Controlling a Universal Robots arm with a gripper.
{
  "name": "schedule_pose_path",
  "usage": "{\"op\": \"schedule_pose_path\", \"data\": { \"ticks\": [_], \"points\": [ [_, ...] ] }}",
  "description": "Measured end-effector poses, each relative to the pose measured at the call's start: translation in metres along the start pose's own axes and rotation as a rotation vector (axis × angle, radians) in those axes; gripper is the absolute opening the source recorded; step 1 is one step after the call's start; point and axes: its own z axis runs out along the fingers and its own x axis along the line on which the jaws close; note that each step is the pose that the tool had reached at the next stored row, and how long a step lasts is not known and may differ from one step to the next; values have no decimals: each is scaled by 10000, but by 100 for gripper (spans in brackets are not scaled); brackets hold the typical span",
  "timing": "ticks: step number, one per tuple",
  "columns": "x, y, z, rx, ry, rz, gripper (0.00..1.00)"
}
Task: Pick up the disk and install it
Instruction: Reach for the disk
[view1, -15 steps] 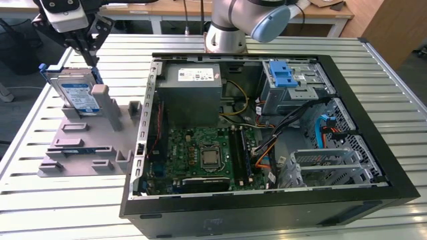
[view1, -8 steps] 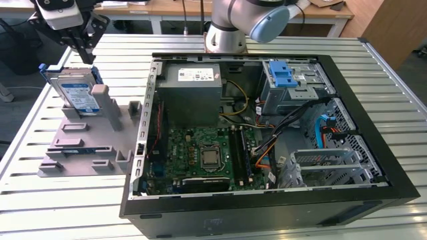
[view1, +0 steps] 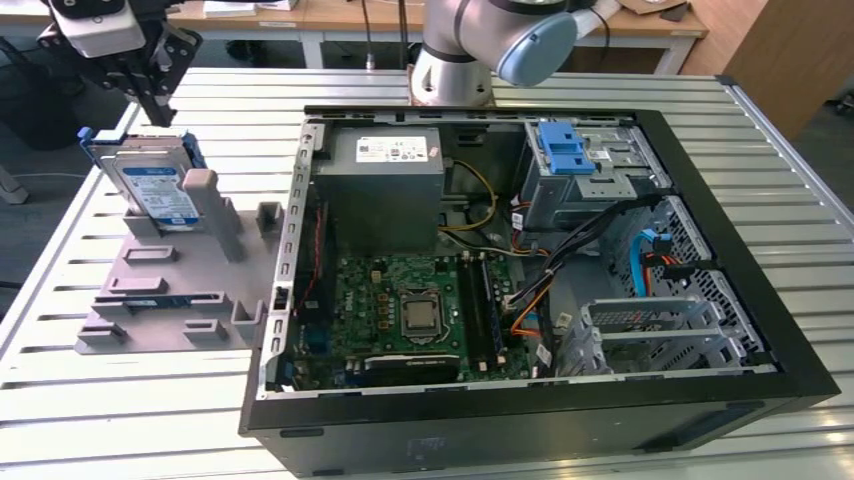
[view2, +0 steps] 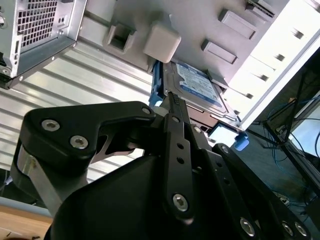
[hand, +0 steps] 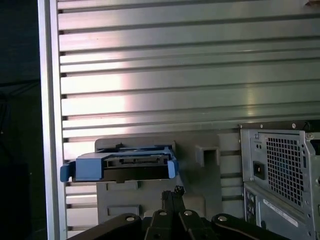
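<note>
One large black computer case (view1: 507, 430) is lying open, holding a green motherboard (view1: 400, 300), a grey metal power box (view1: 387, 165) and a blue-latched drive cage (view1: 574, 165). At the exterior view's left, a grey plastic fixture (view1: 174, 290) is cradling the silver, blue-framed disk (view1: 154, 190) on edge. The disk is probably dense, rigid and shock-sensitive, and best pinched across its frame. Just above, the black gripper (view1: 158, 108) is hovering, its jaws seemingly pressed together and empty.
</note>
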Motion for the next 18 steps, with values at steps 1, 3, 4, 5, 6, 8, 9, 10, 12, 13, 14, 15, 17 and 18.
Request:
{"op": "schedule_pose_path", "data": {
  "ticks": [1, 3, 4, 5, 6, 8, 9, 10, 12, 13, 14, 15, 17, 18],
  "points": [
    [19, 3, 1, 0, 0, 0, 11],
    [56, 9, 4, -1, -1, 0, 11],
    [75, 12, 5, -1, -1, 0, 11],
    [93, 15, 5, 0, 0, 0, 11],
    [113, 19, 7, -1, -1, 0, 11],
    [153, 26, 9, 0, 0, 1, 11],
    [171, 28, 10, 0, 0, 0, 11],
    [188, 31, 11, 0, 0, 0, 11],
    [225, 34, 12, 0, 1, -1, 11],
    [244, 36, 13, 0, 0, 0, 11],
    [264, 38, 15, 0, 0, 0, 11],
    [282, 39, 15, 0, 0, -1, 11],
    [319, 40, 18, 0, 0, 0, 11],
    [338, 41, 18, 0, 0, 0, 11]
  ]
}}
